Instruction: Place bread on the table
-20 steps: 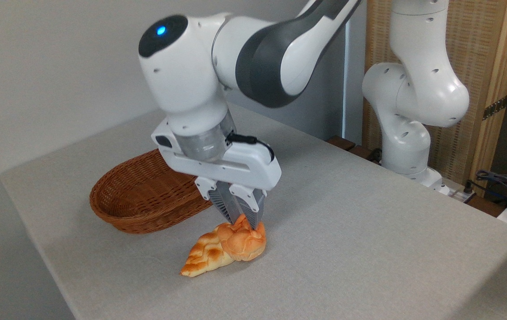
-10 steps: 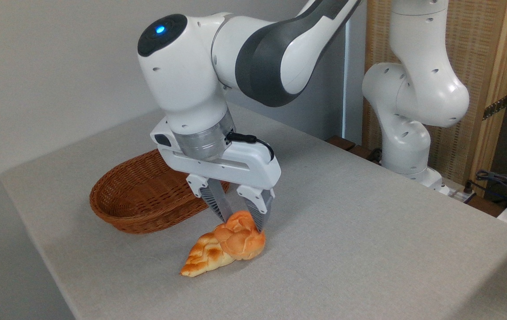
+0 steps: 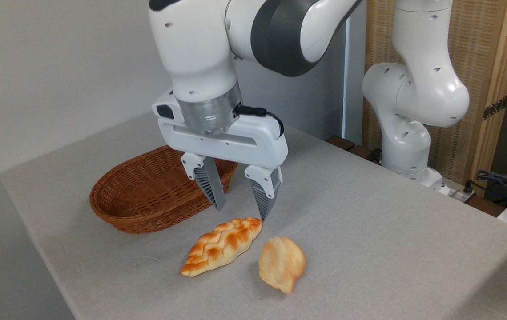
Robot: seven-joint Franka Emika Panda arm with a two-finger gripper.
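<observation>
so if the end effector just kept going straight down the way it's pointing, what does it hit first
Most likely the braided loaf: the open end effector hangs just above its upper right end. Depth is unclear from this one view, so it might meet bare table instead. The bread lies off to the right.

A plain off-white wall [image 3: 58, 66] fills the scene from nine to twelve o'clock, evenly lit. At one to two o'clock stands a woven reed screen [image 3: 480, 53] in a pale wooden frame [image 3: 504, 75]. At three o'clock, dark cables [image 3: 502, 180] lie tangled beside the screen's foot.
</observation>
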